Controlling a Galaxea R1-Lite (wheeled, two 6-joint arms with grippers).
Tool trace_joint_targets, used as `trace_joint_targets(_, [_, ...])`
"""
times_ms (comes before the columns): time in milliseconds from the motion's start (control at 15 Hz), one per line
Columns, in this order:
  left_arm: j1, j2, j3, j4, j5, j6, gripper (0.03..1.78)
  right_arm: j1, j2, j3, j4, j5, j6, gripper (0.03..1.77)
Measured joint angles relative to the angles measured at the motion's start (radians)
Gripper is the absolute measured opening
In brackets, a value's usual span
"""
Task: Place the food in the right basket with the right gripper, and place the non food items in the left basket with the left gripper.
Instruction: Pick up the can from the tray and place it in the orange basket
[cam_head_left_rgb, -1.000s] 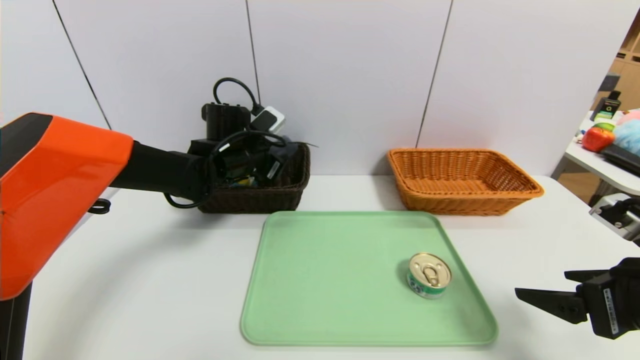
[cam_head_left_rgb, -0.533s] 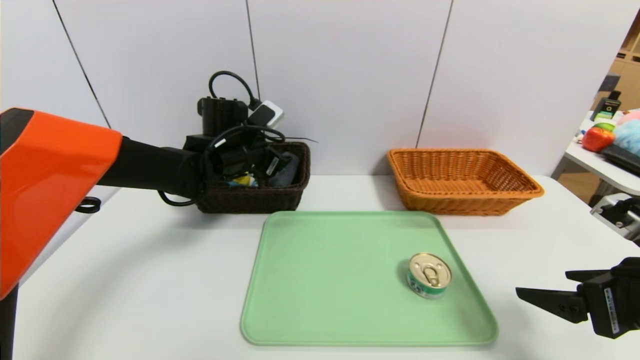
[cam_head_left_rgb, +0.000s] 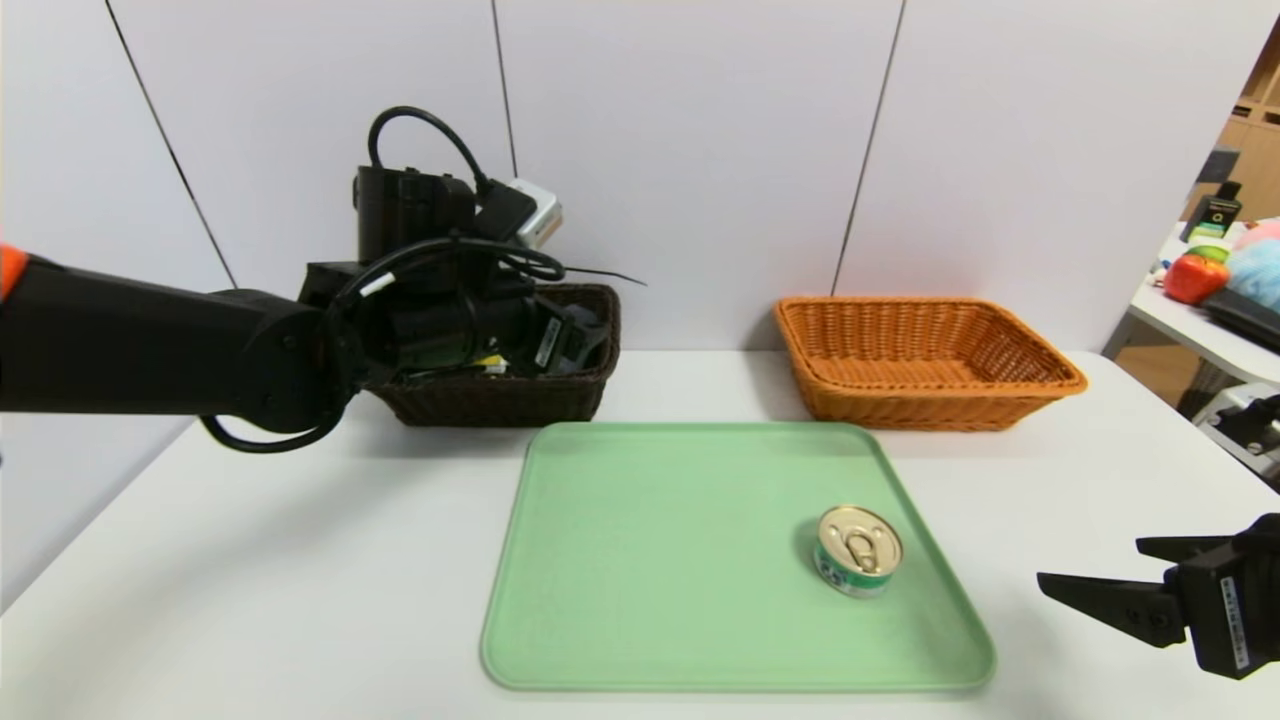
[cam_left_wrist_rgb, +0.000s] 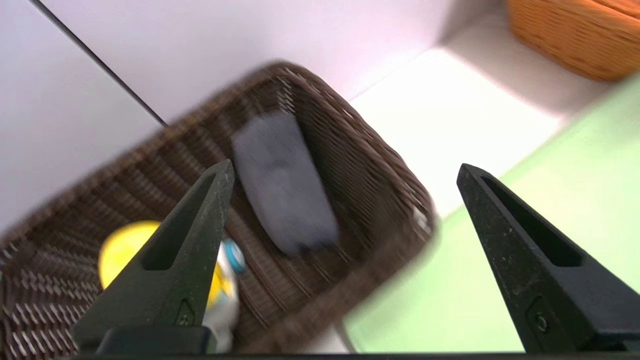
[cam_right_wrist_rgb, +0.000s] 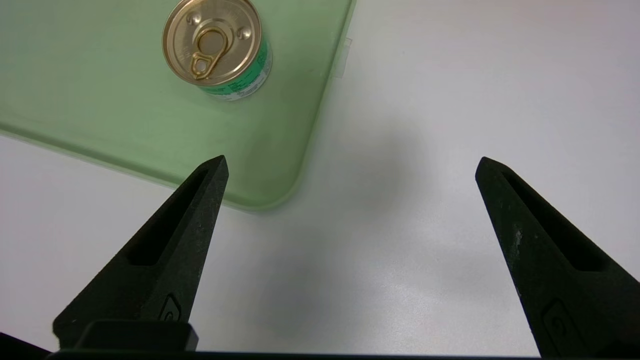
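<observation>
A gold-lidded can (cam_head_left_rgb: 858, 550) with a green label stands on the green tray (cam_head_left_rgb: 650, 560), toward its right front; it shows in the right wrist view as the can (cam_right_wrist_rgb: 215, 45). My left gripper (cam_head_left_rgb: 575, 340) hangs open and empty over the dark brown left basket (cam_head_left_rgb: 500, 400). In the left wrist view the left gripper (cam_left_wrist_rgb: 345, 167) is above a grey item (cam_left_wrist_rgb: 285, 185) and a yellow-and-white item (cam_left_wrist_rgb: 117, 245) lying in that basket (cam_left_wrist_rgb: 375, 165). My right gripper (cam_head_left_rgb: 1090, 565) is open and empty over the table, right of the tray. The orange right basket (cam_head_left_rgb: 920, 360) holds nothing.
Both baskets stand against the white wall behind the tray. A side table (cam_head_left_rgb: 1190, 320) with toys is at the far right. Bare table shows under the right gripper (cam_right_wrist_rgb: 351, 160), beside the tray's corner (cam_right_wrist_rgb: 280, 190).
My left gripper has opened wide and the arm has risen and drawn back to the left; the grey item now lies in the dark basket. The right arm has barely moved.
</observation>
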Motion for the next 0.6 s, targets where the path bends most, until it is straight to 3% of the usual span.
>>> trace_joint_targets(333, [-0.103,-0.196,0.308,-0.008,-0.002,-0.05,1.64,0.017,-0.005,0.01,-0.05,0.007,-0.011,1.71])
trace_joint_targets(600, [-0.175,-0.286,0.442,-0.01,-0.003,-0.053,1.67,0.042,0.013,0.083,-0.204,0.008,-0.027,1.71])
